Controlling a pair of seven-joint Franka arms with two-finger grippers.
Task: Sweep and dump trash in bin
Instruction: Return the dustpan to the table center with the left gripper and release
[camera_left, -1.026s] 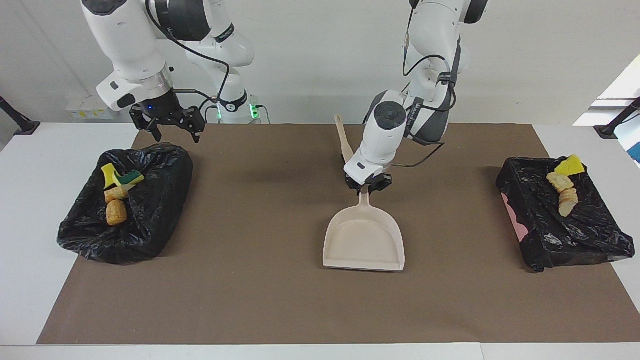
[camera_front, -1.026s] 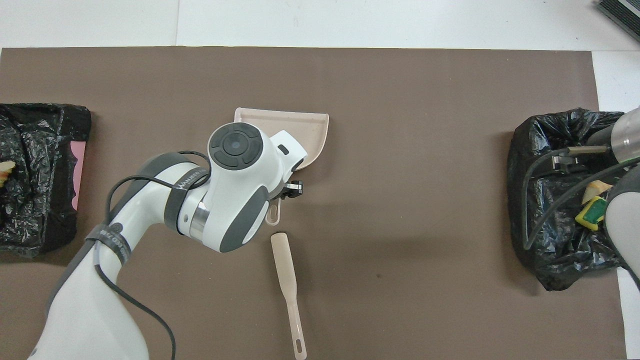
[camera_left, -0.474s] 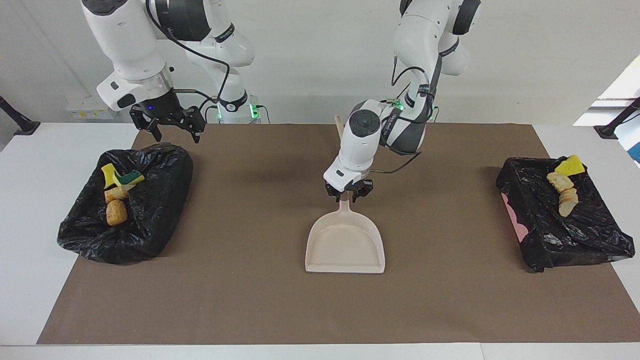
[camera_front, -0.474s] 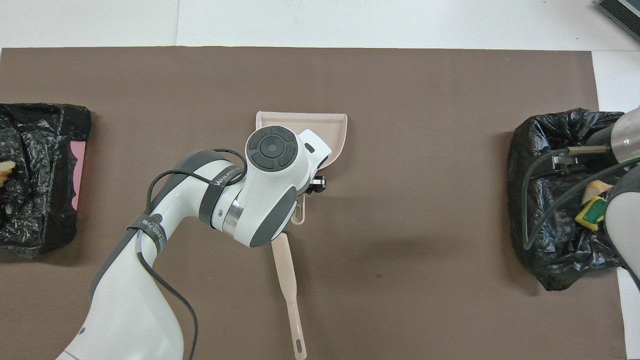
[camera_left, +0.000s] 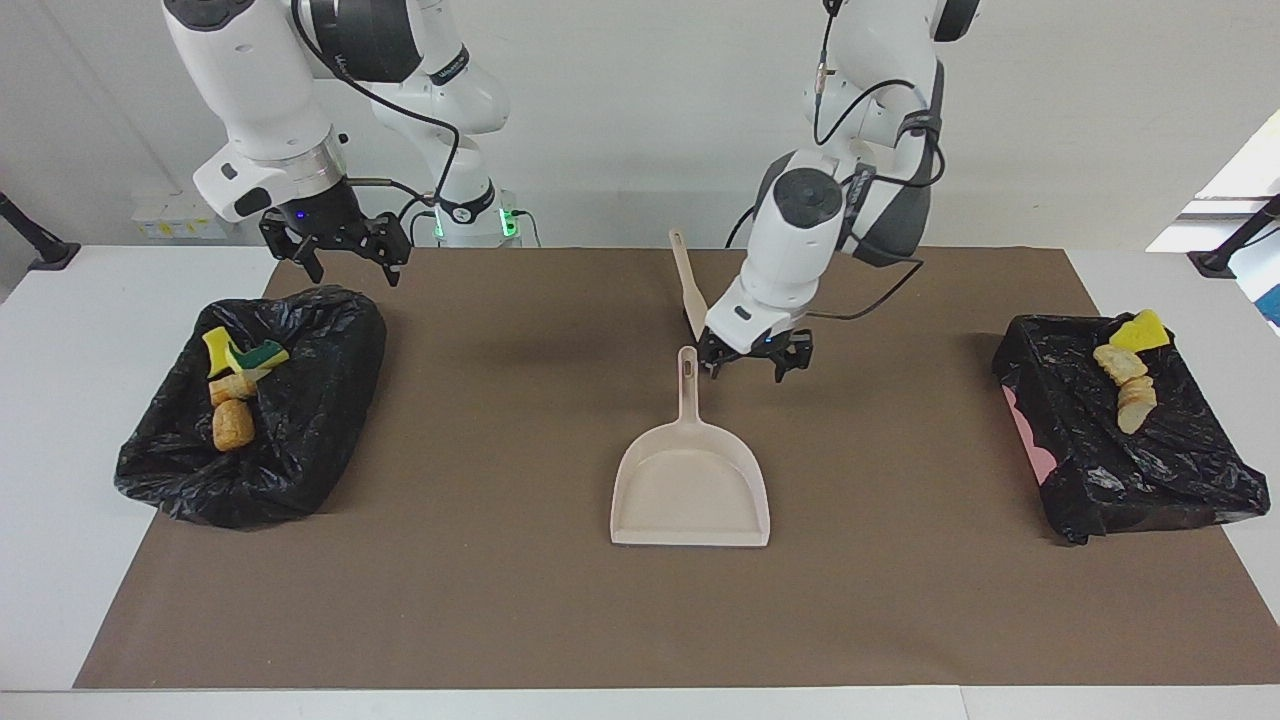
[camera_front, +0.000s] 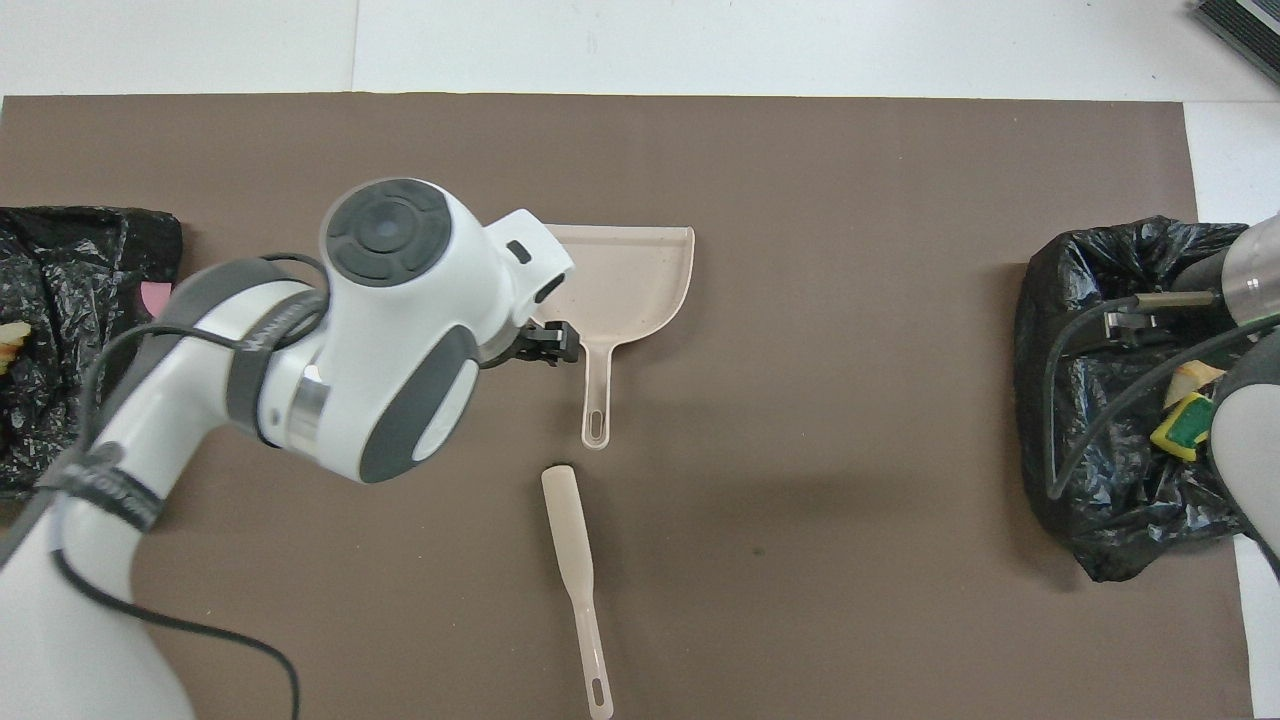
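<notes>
Facing view shows the brown mat (camera_left: 640, 600) covering most of the table, with a black-lined bin at each end. The bin toward the right arm's end (camera_left: 260, 410) holds yellow sponge pieces and tan lumps of trash (camera_left: 232, 390); the bin toward the left arm's end (camera_left: 1130, 430) holds more trash (camera_left: 1128, 375) on its liner, one yellow chunk and several tan pieces. No scrap is visible loose on the mat, so the sweeping and dumping look finished.

In the middle lies the beige dustpan (camera_left: 690, 485), flat on the mat, empty, its handle pointing toward the robots. A second ago the left gripper (camera_left: 752, 362) was clamped on that handle; now it has let go, its fingers spread, and it has lifted off to hover just beside the handle's tip, toward the left arm's end. The pan has also shifted a little toward the right arm's end before being set down. That release reads as putting the tool away.

The right gripper (camera_left: 337, 255) waits with fingers apart over the rim of its bin.

Smallest, the beige brush (camera_front: 575, 560) lies on the mat, nearer to the robots than the dustpan, untouched.
</notes>
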